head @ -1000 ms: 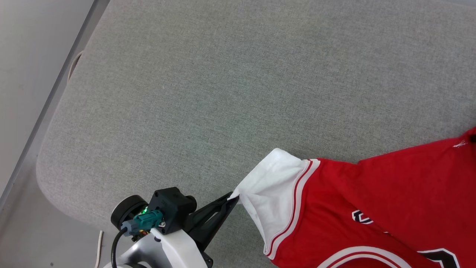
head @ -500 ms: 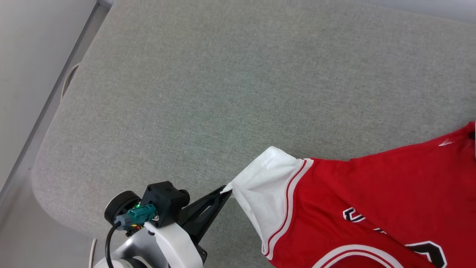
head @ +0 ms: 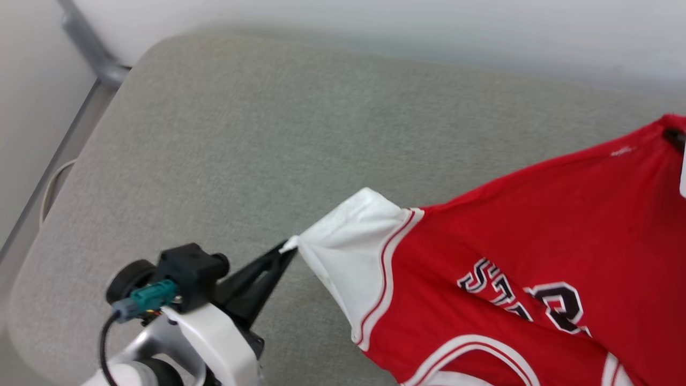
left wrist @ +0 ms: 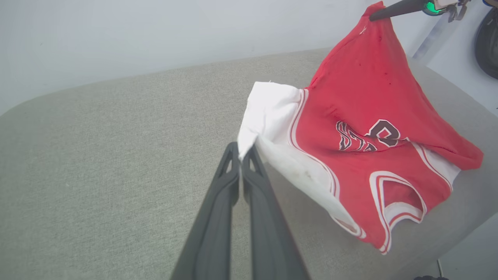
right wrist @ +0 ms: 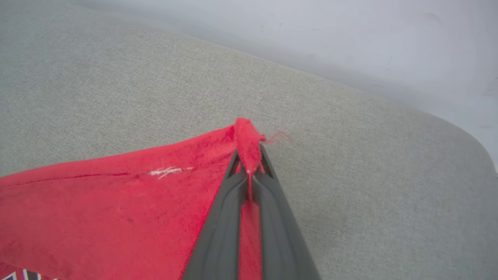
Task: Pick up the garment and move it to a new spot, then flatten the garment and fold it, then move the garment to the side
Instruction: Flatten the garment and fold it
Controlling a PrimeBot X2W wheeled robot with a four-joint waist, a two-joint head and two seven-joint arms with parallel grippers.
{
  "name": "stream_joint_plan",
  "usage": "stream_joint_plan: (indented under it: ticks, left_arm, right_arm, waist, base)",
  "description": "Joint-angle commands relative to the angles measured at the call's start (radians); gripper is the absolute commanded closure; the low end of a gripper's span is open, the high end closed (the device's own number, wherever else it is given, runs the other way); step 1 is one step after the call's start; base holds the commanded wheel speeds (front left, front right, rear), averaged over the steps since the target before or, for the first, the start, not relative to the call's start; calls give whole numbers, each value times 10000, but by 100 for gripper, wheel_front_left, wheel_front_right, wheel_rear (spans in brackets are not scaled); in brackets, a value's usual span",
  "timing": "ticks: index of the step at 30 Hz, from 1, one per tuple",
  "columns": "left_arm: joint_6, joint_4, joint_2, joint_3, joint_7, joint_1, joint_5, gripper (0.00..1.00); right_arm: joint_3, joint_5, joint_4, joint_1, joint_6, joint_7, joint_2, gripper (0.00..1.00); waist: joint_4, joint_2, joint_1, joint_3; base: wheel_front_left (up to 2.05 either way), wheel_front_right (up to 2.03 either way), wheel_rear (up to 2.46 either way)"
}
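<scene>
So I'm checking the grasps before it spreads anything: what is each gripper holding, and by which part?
Both hold the garment. The left gripper pinches the edge of its white sleeve, and the right gripper pinches a bunched red corner.

Red jersey garment (head: 514,214) with white sleeve, black chest letters, stretched taut, hanging above grey cushion

Your head view is smeared: the garment (head: 509,230) runs off its right and bottom edges, chest lettering (head: 525,300) creased past reading. The right claw (left wrist: 372,17) is mostly lost past the left wrist view's top edge.
</scene>
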Motion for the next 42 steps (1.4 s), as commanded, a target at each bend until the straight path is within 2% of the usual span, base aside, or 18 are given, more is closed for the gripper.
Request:
stream_joint_plan:
  ticks: [1, 7, 13, 20, 32, 37, 42]
  left_arm:
    - [91, -102, 142, 169, -108, -18, 29, 100]
    - [264, -434, 571, 951, -300, -385, -67, 100]
    - [359, -568, 841, 1621, -405, -873, -80, 100]
    - [517, -700, 1010, 2554, -711, -1715, -140, 100]
    - [663, -527, 920, 3490, -1265, -3755, 426, 100]
    - [549, -302, 983, 3727, -1353, -4786, 666, 100]
    - [73, 373, 1206, 3758, -1152, -6448, 903, 100]
  right_arm:
    - [64, 75, -123, -167, -8, -193, -147, 100]
    - [621, 597, -788, -284, -9, -828, -422, 100]
    - [527, 877, -1364, -452, -8, -1294, -453, 100]
    - [383, 899, -2224, -454, -8, -1709, -445, 100]
    - [-210, 840, -3637, -657, -9, -1789, -113, 100]
    - [-467, 795, -4059, -846, -9, -1771, 111, 100]
    - [-739, 596, -4540, -1539, -9, -1761, 385, 100]
  waist:
    - [-435, 0, 0, -427]
    - [-997, 0, 0, -931]
    - [-1391, 0, 0, -1218]
    - [-1820, 0, 0, -1417]
    - [-2295, 0, 0, -1421]
    - [-2437, 0, 0, -1187]
    - [-2630, 0, 0, -252]
  base:
    - [0, 0, 0]
    - [0, 0, 0]
    - [0, 0, 0]
    - [0, 0, 0]
    - [0, 0, 0]
    - [0, 0, 0]
    - [0, 0, 0]
